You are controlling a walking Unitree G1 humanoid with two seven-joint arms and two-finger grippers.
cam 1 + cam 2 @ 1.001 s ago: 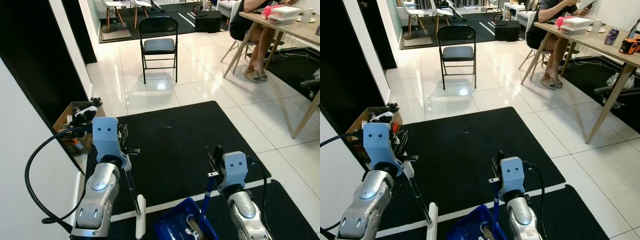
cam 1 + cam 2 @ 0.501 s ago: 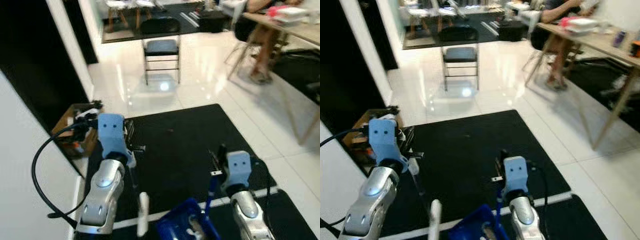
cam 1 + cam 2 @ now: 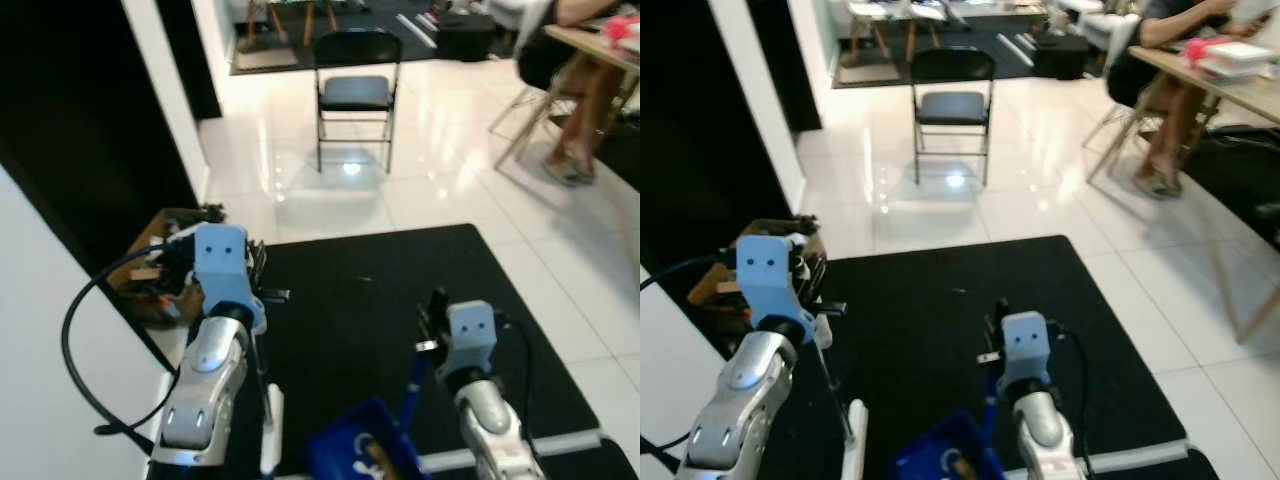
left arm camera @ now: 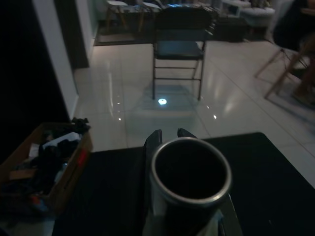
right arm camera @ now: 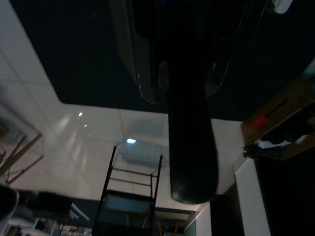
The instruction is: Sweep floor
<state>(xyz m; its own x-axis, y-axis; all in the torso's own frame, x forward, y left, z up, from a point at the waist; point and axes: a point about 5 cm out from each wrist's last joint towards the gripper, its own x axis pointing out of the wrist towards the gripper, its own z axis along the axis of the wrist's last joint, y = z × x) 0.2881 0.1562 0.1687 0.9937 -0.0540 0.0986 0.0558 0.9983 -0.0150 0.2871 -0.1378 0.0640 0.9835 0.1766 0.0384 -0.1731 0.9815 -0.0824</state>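
— What is the left end effector (image 3: 255, 275) doing?

— Its two black fingers are clamped on the thin dark handle of a broom with a white head (image 3: 852, 450). The handle runs down and back from the fingers, and the white head rests low at the edge of the black floor mat (image 3: 370, 300), just right of the silver forearm. In the left wrist view the open metal end of the handle (image 4: 190, 172) sits right between the fingertips.

— And the right one?

— The right end effector (image 3: 433, 318) is closed around the blue upright handle of a blue plastic dustpan (image 3: 362, 452). The pan lies below and slightly to the left of that end effector, near the robot's body, with some pale debris in it — too blurred to name. In the right wrist view a dark rod (image 5: 191, 123) runs between the fingers.

— What lies ahead of them?

— Beyond both end effectors the mat gives way to a glossy white tiled floor (image 3: 300, 150). A black folding chair (image 3: 951, 100) stands well ahead, roughly between the two arms. Beside the left end effector, on its outer side, a brown cardboard box of dark clutter (image 3: 155, 265) sits against the wall. Far off to the right a person's legs (image 3: 1160, 140) are under a light wooden counter (image 3: 1225, 85).
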